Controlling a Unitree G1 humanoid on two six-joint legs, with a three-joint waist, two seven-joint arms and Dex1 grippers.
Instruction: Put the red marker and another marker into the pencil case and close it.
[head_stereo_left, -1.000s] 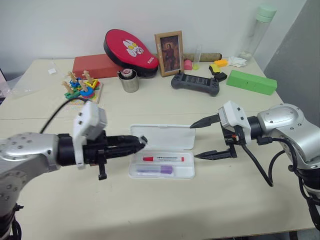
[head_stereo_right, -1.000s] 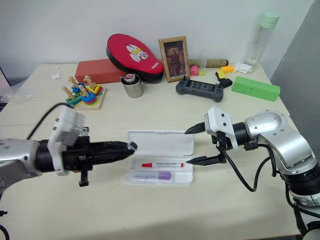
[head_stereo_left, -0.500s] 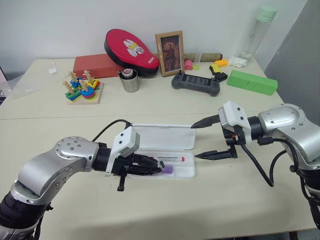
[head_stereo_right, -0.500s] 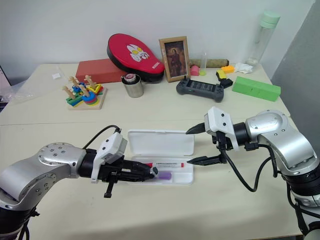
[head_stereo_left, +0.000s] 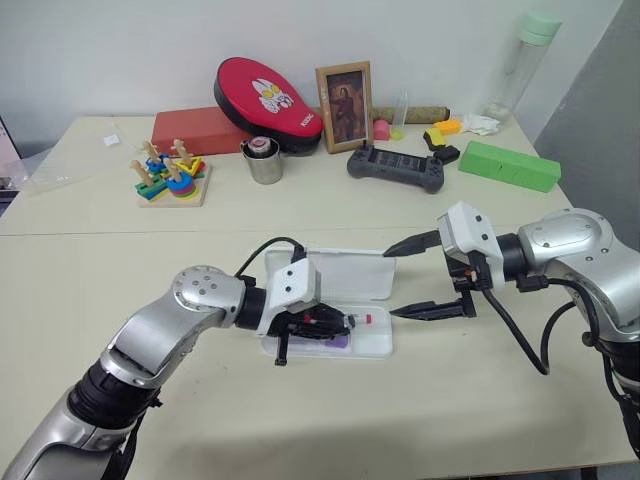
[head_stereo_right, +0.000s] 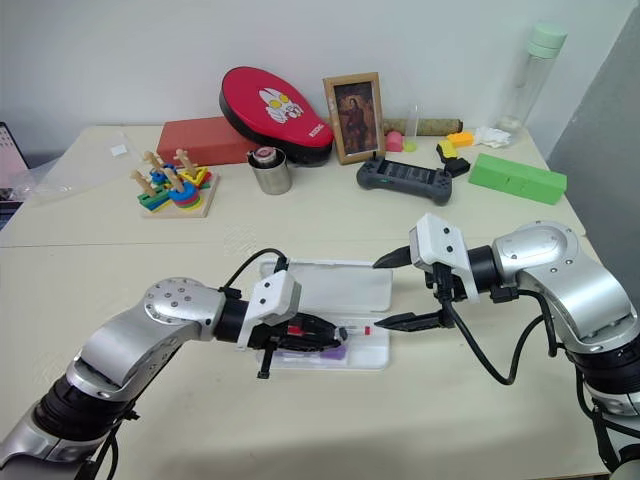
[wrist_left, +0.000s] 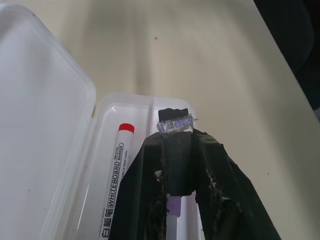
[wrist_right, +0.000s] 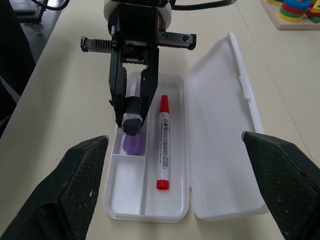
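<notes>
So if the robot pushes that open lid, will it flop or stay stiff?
Probably stiff: the lid looks like hard white plastic, lying flat beside the tray. It likely swings easily on its hinge. The pencil case looks thin and light, so it may slide on the smooth table.

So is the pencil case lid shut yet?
No, the pencil case lid lies flat open beside the tray, with the red marker inside.

Left gripper (wrist_left: 176, 134) shut over open pencil case (wrist_left: 60, 125), red marker (wrist_left: 116, 172) lying beside fingers (wrist_left: 220, 185).
</notes>
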